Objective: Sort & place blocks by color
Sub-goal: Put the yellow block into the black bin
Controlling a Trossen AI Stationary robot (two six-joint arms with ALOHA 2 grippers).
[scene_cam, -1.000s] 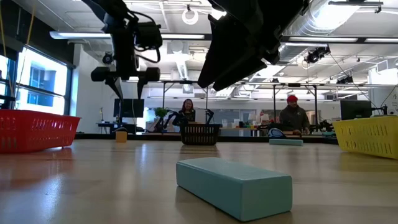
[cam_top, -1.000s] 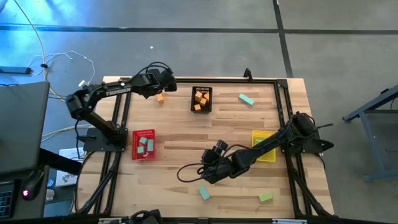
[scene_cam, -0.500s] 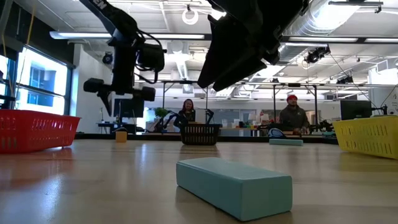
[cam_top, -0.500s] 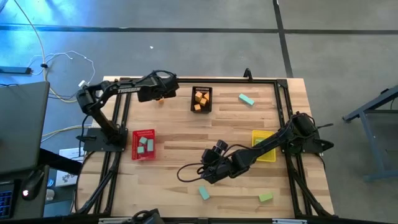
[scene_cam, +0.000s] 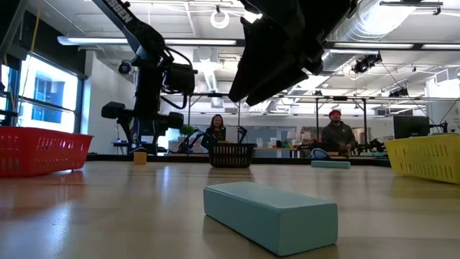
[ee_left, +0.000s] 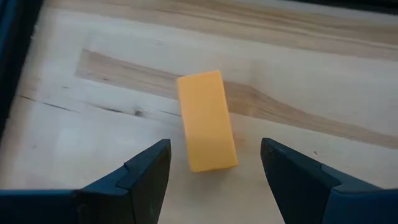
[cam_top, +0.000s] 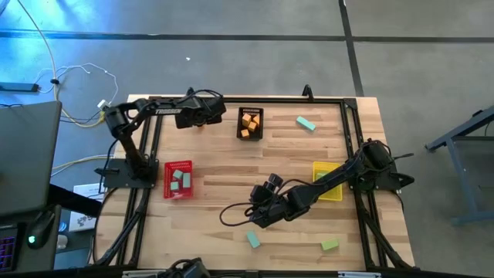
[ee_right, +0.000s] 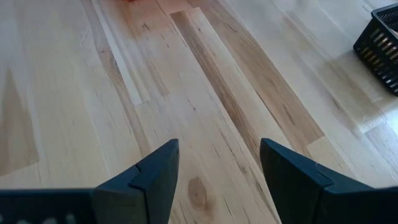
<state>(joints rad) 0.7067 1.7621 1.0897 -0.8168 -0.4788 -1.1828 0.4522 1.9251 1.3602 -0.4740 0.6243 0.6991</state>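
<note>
I have the left gripper (ee_left: 211, 180) over the upper left of the tabletop (cam_top: 231, 193) in the overhead picture, just left of the black basket (cam_top: 250, 123), which already holds orange pieces. Its jaws stand open and empty, and through the wrist camera the orange block (ee_left: 206, 120) lies flat on the wood right between and a little ahead of them, touching neither. The block is a short bar, and its long axis runs nearly along my line of approach, tilted slightly, so the jaws would close across its narrow width; I judge a straight drop should do it. This arm is far nearer than the other. The right gripper (cam_top: 262, 212) waits low in the middle of the overhead picture, jaws open over bare wood, with a teal block (cam_top: 253, 240) just below it and a green block (cam_top: 329, 245) at lower right. The red basket (cam_top: 178, 179) and yellow basket (cam_top: 327, 181) sit to either side.
</note>
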